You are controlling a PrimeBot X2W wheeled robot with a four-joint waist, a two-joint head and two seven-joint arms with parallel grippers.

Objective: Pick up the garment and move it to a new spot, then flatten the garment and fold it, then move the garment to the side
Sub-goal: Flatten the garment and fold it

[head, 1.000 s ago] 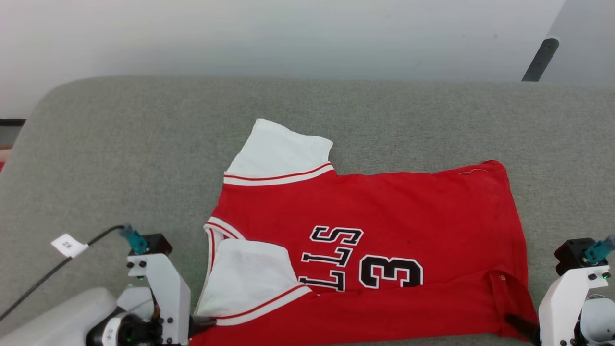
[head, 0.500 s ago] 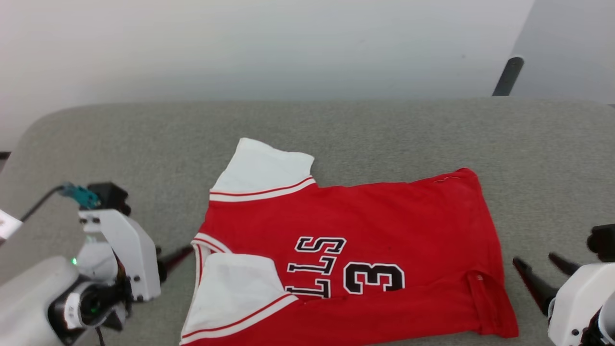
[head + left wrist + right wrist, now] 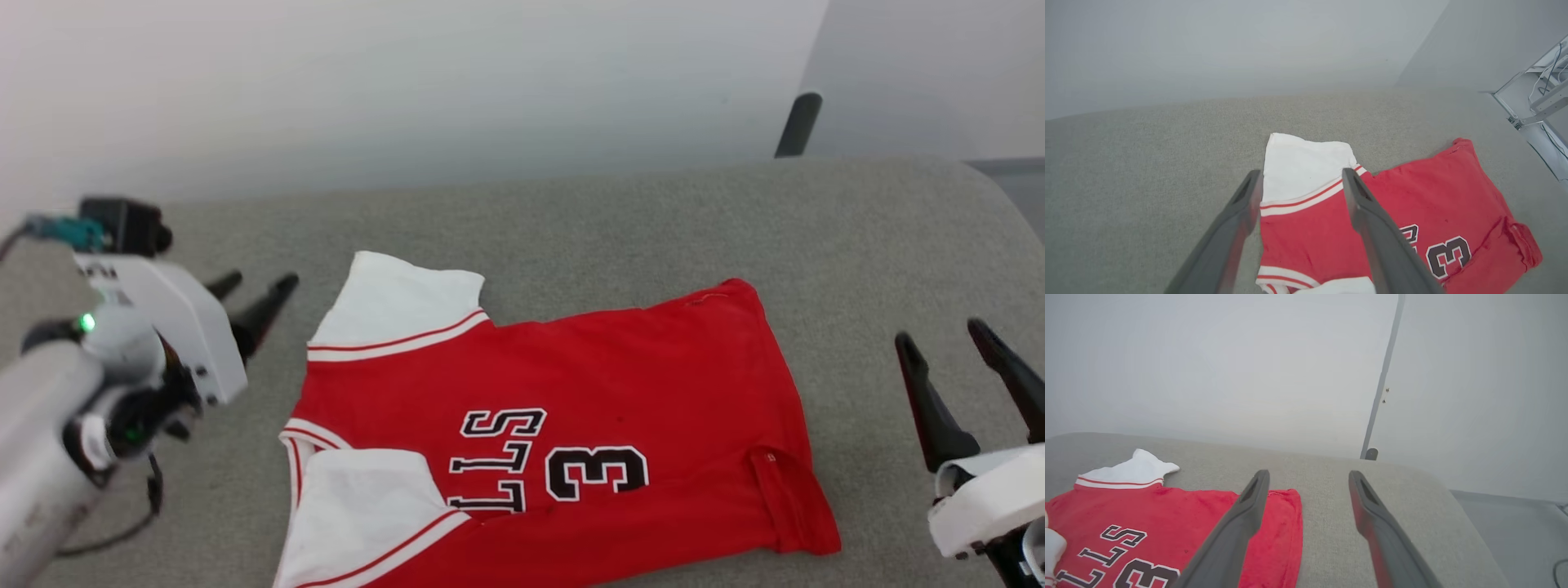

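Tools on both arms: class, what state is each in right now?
Left tool: open, holding nothing.
Right tool: open, holding nothing.

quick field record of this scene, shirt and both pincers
garment: red T-shirt, lying on grey fabric surface, near edge folded over the lettering
far sleeve: white, spread flat
near sleeve: white, folded onto the body
left pincer: open, empty, left of the shirt, apart from it
right pincer: open, empty, right of the shirt, apart from it
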